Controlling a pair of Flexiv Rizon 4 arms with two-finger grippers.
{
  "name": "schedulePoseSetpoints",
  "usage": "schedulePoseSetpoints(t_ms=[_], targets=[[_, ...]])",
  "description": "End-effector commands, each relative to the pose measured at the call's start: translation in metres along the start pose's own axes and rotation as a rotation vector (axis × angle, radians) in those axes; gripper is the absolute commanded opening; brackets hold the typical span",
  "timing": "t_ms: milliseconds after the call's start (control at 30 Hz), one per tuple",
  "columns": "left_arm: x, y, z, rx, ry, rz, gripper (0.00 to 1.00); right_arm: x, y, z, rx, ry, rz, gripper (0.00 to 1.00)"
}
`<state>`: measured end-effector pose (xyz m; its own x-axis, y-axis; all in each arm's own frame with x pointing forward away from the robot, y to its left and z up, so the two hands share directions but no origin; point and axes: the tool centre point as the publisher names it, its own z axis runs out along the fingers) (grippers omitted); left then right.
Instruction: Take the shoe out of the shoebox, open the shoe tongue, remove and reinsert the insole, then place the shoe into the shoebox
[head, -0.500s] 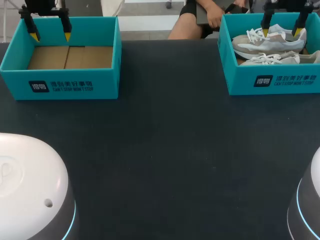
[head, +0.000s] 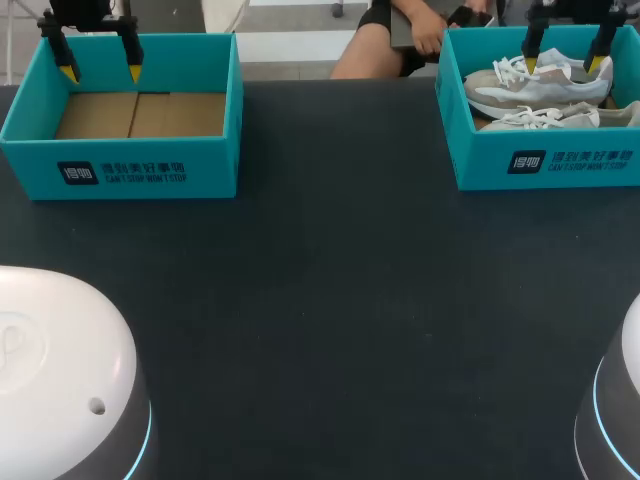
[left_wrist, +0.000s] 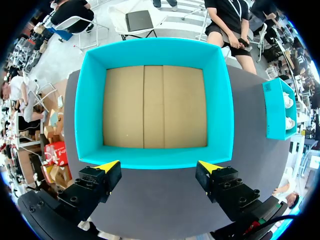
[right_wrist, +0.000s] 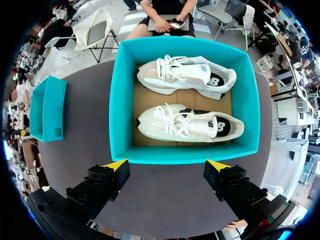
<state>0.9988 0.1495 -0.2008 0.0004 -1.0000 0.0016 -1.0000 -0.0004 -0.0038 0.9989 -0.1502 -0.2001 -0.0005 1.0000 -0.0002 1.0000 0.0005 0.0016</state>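
Observation:
Two white and grey shoes lie side by side in the teal shoebox (head: 545, 165) at the table's far right. The farther shoe (right_wrist: 187, 75) and the nearer shoe (right_wrist: 192, 125) show clearly ahead of my right gripper (right_wrist: 168, 163), which hangs open above that box (right_wrist: 122, 110) with nothing between its fingers. In the head view the right gripper (head: 565, 62) is over the shoes (head: 535, 90). A second teal shoebox (head: 130, 165) at the far left is empty, with bare cardboard inside (left_wrist: 155, 107). My left gripper (head: 100, 72) (left_wrist: 158, 166) hangs open above it.
The dark table (head: 330, 300) stretches between the two boxes. My arms' white bases (head: 60, 380) sit at the near corners. The right box (left_wrist: 277, 110) shows off to the side in the left wrist view, the left box (right_wrist: 47, 112) in the right wrist view.

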Motion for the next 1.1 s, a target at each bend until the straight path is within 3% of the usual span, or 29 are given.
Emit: schedulePoseSetpoints(t_ms=[33,267,433,533,667,967,1033,1100], targets=[[0.000,0.000,0.000,-0.001,0.000,0.000,1.00,0.000,0.000,0.000,0.000,0.000,0.000,1.00],[0.000,0.000,0.000,-0.001,0.000,0.000,1.00,0.000,0.000,0.000,0.000,0.000,0.000,1.00],[0.000,0.000,0.000,-0.001,0.000,0.000,1.00,-0.053,0.011,0.008,-0.057,0.011,0.094,1.00],[0.000,0.000,0.000,-0.001,0.000,0.000,1.00,-0.082,0.017,0.013,-0.087,-0.079,0.115,1.00],[0.000,0.000,0.000,-0.001,0.000,0.000,1.00,-0.113,0.021,0.026,-0.101,-0.111,0.130,1.00],[0.000,0.000,0.000,-0.001,0.000,0.000,1.00,-0.147,0.027,0.070,-0.100,-0.164,0.136,1.00],[0.000,0.000,0.000,-0.001,0.000,0.000,1.00,-0.150,0.029,0.080,-0.097,-0.175,0.142,0.62],[0.000,0.000,0.000,-0.001,0.000,0.000,1.00,-0.153,0.030,0.090,-0.098,-0.178,0.147,0.65]])
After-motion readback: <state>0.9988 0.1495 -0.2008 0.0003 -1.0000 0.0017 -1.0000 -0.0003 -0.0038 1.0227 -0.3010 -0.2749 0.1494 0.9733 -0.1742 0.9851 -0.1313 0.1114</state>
